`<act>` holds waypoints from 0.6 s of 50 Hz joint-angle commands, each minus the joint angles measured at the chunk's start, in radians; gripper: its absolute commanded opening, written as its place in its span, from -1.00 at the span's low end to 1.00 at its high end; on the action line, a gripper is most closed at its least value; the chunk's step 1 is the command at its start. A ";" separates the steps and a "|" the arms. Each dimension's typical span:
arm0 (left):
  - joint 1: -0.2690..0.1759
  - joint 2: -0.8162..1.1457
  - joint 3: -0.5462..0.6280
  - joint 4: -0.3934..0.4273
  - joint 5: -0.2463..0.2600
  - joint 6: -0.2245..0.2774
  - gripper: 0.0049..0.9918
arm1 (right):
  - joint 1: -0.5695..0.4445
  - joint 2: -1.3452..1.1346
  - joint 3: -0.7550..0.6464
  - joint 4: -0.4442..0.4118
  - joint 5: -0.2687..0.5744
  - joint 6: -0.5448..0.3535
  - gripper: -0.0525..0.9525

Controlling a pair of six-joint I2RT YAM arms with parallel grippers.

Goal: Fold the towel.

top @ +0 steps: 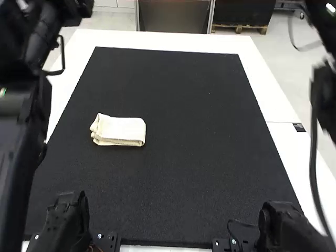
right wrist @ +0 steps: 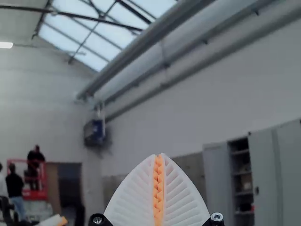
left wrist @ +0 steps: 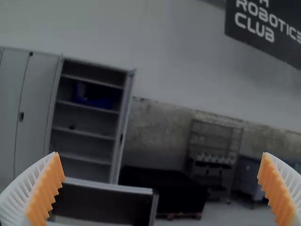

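Observation:
In the high view, a cream towel [top: 119, 129] lies on the black mat, left of its middle, folded into a small, neat rectangle. Several layers show at its left end and along its near edge. Neither arm touches it. My left gripper [left wrist: 160, 154] has its ribbed white fingers wide apart with nothing between them, raised and facing out over the room. In the right wrist view, my right gripper [right wrist: 159, 155] is shut, its orange pads pressed together with no cloth between them. It is also raised and aimed away from the table.
The black mat [top: 184, 157] covers most of the white table [top: 286, 137]. The left arm [top: 23, 113] rises along the table's left side, the right arm [top: 324, 92] along its right. Dark arm bases [top: 65, 223] stand at the near edge.

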 commanded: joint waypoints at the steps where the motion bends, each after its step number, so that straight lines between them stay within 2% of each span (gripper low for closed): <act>1: 0.021 -0.102 -0.039 0.009 0.005 -0.061 0.94 | -0.066 -0.125 -0.076 -0.016 -0.041 0.105 -0.87; 5: 0.025 -0.177 -0.079 0.018 0.015 -0.127 0.93 | -0.081 -0.208 -0.131 -0.019 -0.047 0.116 -0.87; 7: 0.028 -0.209 -0.100 0.029 0.016 -0.143 0.93 | -0.089 -0.248 -0.156 -0.022 -0.047 0.122 -0.87; 17: 0.071 -0.352 -0.171 0.024 0.028 -0.146 0.92 | -0.144 -0.423 -0.249 -0.085 -0.038 0.127 -0.85; 22: 0.110 -0.438 -0.223 0.019 0.028 -0.115 0.92 | -0.162 -0.515 -0.297 -0.116 -0.006 0.122 -0.82; 26: 0.151 -0.452 -0.248 -0.001 0.024 -0.083 0.92 | -0.170 -0.570 -0.311 -0.133 0.074 0.098 -0.76; 28: 0.171 -0.452 -0.252 -0.014 0.022 -0.049 0.92 | -0.173 -0.587 -0.309 -0.153 0.102 0.073 -0.73; 30: 0.192 -0.452 -0.255 -0.033 0.021 0.012 0.92 | -0.173 -0.591 -0.304 -0.156 0.129 0.043 -0.61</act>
